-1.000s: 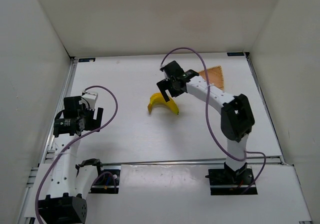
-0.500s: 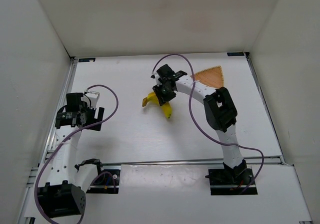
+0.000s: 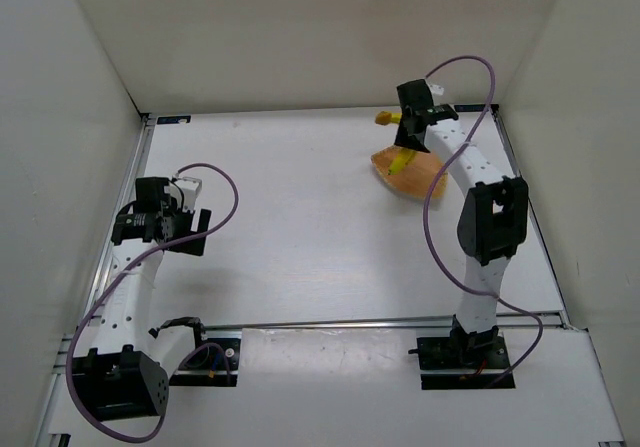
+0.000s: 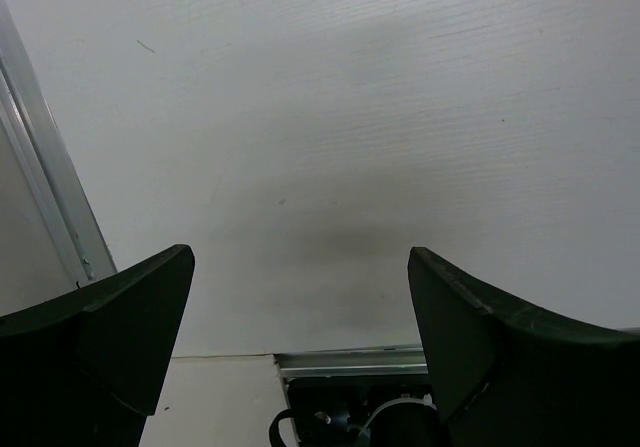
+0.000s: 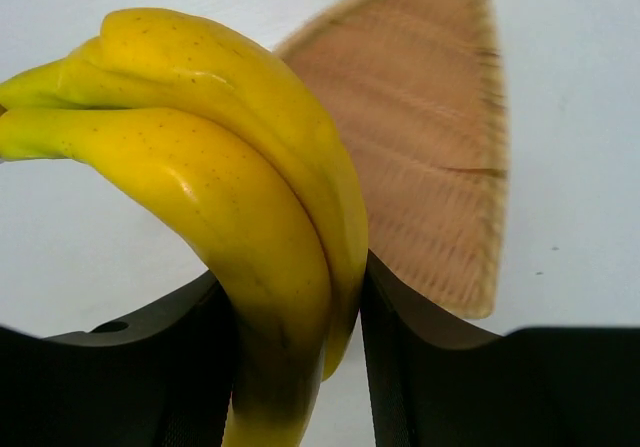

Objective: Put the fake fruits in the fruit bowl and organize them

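Right gripper (image 5: 297, 342) clamped across banana (image 5: 225, 182) midsection, hanging it over the wicker bowl (image 3: 422, 180) at the tabletop (image 3: 300, 227) far right, likely high to clear the rim. Left gripper (image 4: 300, 317) jaws apart, empty, hovering at left.
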### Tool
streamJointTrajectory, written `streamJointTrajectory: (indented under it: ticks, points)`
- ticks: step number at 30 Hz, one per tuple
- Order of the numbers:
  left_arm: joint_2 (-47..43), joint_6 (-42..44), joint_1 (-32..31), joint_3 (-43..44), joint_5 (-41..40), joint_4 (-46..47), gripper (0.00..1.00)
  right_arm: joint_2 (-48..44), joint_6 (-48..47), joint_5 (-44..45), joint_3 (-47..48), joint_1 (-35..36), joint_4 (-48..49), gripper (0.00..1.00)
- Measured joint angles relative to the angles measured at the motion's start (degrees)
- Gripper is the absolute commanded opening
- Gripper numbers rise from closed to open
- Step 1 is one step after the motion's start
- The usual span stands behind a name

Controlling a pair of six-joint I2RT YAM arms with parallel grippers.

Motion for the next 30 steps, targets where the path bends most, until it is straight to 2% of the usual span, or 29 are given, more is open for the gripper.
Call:
streamJointTrajectory:
  ticks: [1, 4, 8, 9, 10, 13, 16, 18, 21, 24, 26, 28, 30]
  points:
    - [0.2, -0.1, 0.0, 0.1, 0.1, 0.0, 1.00, 1.5, 1.3, 0.9, 0.5, -1.7, -0.4, 0.09]
    - [0.3, -0.1, -0.1, 0.6, 0.1, 0.0, 1.00, 6.6, 4.3, 2.1, 0.6, -5.8, -2.7, 0.31]
    - [0.3, -0.3, -0.4, 0.8, 0.1, -0.4, 1.00, 10.6, 5.4, 1.2, 0.6, -8.3, -5.6, 0.78]
    - [0.3, -0.4, -0.5, 0.8, 0.2, -0.6, 1.00, 10.7, 5.2, 0.6, 0.6, -8.4, -6.0, 0.94]
    - [0.3, -0.5, -0.5, 0.9, 0.2, -0.7, 1.00, 10.6, 4.7, 0.0, 0.6, -8.5, -6.1, 1.00]
    - [0.3, -0.6, -0.5, 1.1, 0.4, -1.0, 1.00, 9.3, 3.7, -1.3, 0.7, -8.6, -6.3, 1.00]
    - [0.0, -0.7, -0.5, 1.2, 0.5, -1.4, 1.00, 4.1, 3.2, -1.9, -1.3, -8.6, -5.9, 1.00]
    - [-0.4, -0.6, -0.5, 1.2, 0.5, -1.7, 1.00, -3.0, 3.1, -2.1, -4.9, -8.7, -5.9, 1.00]
    - [-1.2, -0.7, -0.5, 1.2, 0.5, -2.0, 1.00, -18.6, 3.7, -5.0, -14.6, -11.0, -3.4, 1.00]
    - [-2.4, -1.0, -0.5, 1.2, 0.2, -1.7, 1.00, -34.8, 4.8, -11.3, -25.6, -19.8, -1.0, 1.00]
    - [-3.0, -1.6, -0.5, 1.1, 0.0, -1.4, 1.00, -43.6, 5.8, -14.9, -34.2, -28.4, -0.9, 1.00]
    - [-3.5, -2.1, -0.5, 0.8, -0.1, -0.7, 1.00, -49.3, 6.6, -17.7, -42.3, -33.7, -1.3, 1.00]
    - [-3.5, -2.4, -0.5, 0.7, -0.2, -0.5, 1.00, -52.2, 7.6, -19.9, -49.5, -36.0, -2.8, 1.00]
